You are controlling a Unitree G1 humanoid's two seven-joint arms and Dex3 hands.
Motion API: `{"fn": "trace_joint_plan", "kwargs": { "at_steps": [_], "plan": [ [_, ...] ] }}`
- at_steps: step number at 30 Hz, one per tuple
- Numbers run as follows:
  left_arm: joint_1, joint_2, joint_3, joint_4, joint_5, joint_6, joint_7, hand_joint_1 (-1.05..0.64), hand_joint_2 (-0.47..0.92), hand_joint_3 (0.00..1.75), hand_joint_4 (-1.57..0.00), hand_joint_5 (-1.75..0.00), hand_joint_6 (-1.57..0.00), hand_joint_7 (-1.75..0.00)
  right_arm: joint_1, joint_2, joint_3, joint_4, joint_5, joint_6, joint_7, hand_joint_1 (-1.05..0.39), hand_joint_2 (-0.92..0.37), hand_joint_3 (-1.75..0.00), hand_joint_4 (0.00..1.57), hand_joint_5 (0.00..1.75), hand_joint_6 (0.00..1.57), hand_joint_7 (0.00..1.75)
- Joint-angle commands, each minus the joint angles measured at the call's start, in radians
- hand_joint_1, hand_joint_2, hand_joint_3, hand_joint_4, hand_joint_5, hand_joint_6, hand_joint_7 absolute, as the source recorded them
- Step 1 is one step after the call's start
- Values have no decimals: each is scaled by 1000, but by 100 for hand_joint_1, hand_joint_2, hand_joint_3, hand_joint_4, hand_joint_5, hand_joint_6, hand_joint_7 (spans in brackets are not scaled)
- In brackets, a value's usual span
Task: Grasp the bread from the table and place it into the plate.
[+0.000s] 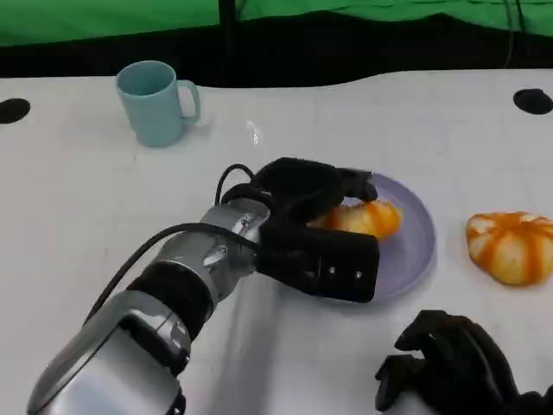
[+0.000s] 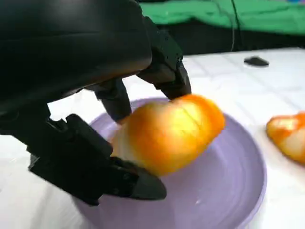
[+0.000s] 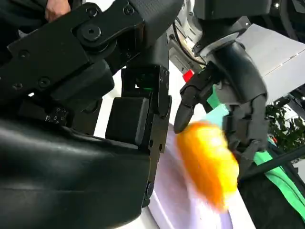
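While the left hand [image 1: 324, 203] grips the bread [image 2: 167, 136] over the plate [image 1: 413, 251], the head view shows the right hand [image 1: 458, 363] curled, holding nothing.

A robot test lab or recording studio is showing here: a plain white desk [image 1: 78, 225] is standing before a bright green backdrop sheet [image 1: 104, 17], black cloth [image 1: 389, 47] is draping beneath it, and black cables [image 1: 511, 22] are hanging down the backdrop.
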Motion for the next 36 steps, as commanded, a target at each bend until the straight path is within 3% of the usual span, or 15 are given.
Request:
{"fn": "trace_joint_plan", "kwargs": {
  "at_steps": [1,10,18,27,32,34,36],
  "plan": [
    [-37,25,-16,-5,6,21,-72,-75,92,36,-19,-43,-24,-4,8,-6,-5,-6,10,3,2,-103,-72,0,157,73,157,35],
    [-40,83,-44,-96,22,73,-224,-104,92,50,0,-27,-8,-1,0,-8,-7,2,10,-1,5,-102,-73,0,157,73,157,38],
    [55,184,7,-284,-46,35,-287,-105,92,50,-2,-28,-11,-2,-19,-11,-15,26,18,4,19,-104,-70,0,157,73,157,39],
    [212,277,131,-493,-220,-45,-366,-92,92,36,-10,-35,-20,-6,-20,-10,-19,28,21,4,19,-104,-70,0,157,72,157,37],
    [340,293,242,-542,-405,-176,-376,-73,92,32,-25,-43,-39,-13,-22,-12,-21,30,21,8,16,-104,-70,0,157,71,157,36],
    [380,286,275,-547,-466,-208,-386,-70,92,36,-25,-70,-46,-18,-24,-13,-21,31,21,8,17,-104,-71,0,157,71,157,35],
    [416,276,300,-557,-518,-233,-396,-67,92,37,-24,-85,-49,-22,-22,-15,-18,29,15,3,16,-104,-71,0,157,72,157,35]
  ]
}}
